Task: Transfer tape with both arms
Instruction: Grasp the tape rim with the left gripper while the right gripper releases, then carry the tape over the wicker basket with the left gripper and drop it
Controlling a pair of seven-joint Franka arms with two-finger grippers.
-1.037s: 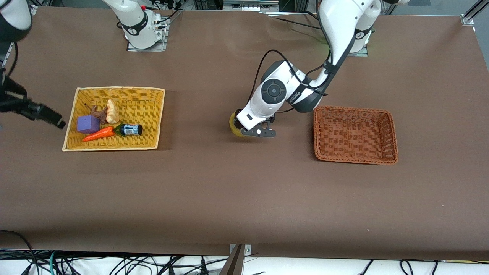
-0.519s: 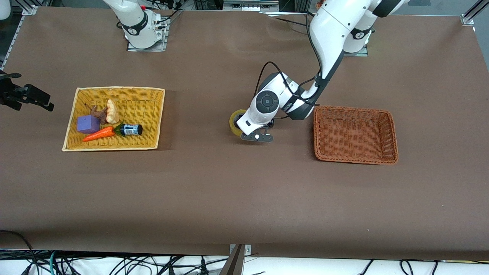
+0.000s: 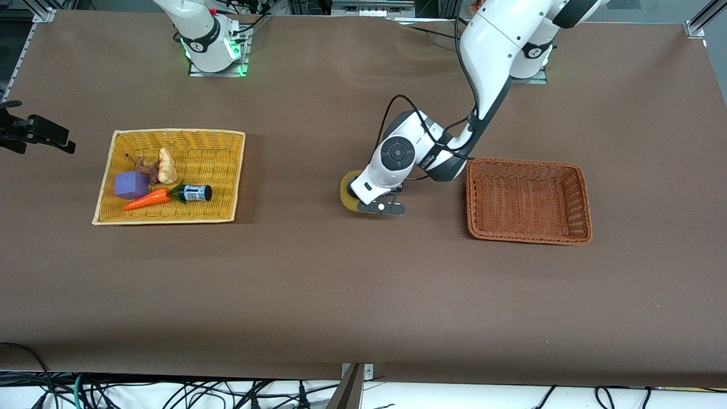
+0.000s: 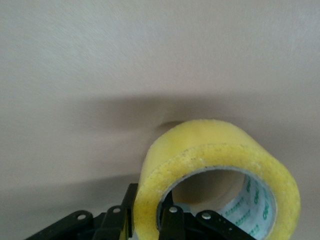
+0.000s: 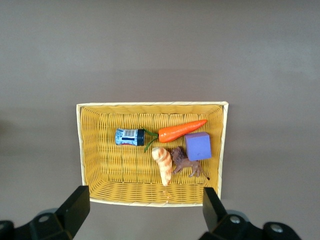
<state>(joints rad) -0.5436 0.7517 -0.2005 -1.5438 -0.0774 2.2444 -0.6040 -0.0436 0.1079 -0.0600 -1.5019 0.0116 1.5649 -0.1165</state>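
The tape, a yellowish translucent roll, lies flat at or just above the tabletop in the middle of the table, between the two baskets. My left gripper is shut on it. In the left wrist view, one finger presses the roll's outside and the other sits inside the hole, pinching the wall of the tape. My right gripper hangs high at the right arm's end of the table, beside the yellow basket. The right wrist view shows the right gripper open and empty.
A yellow wicker basket holds a purple cube, a carrot, a small dark bottle and two small toys. An empty brown wicker basket lies toward the left arm's end, next to the left arm's wrist.
My left gripper has come down toward the tape. My right gripper has drawn away from the yellow basket toward the table's end.
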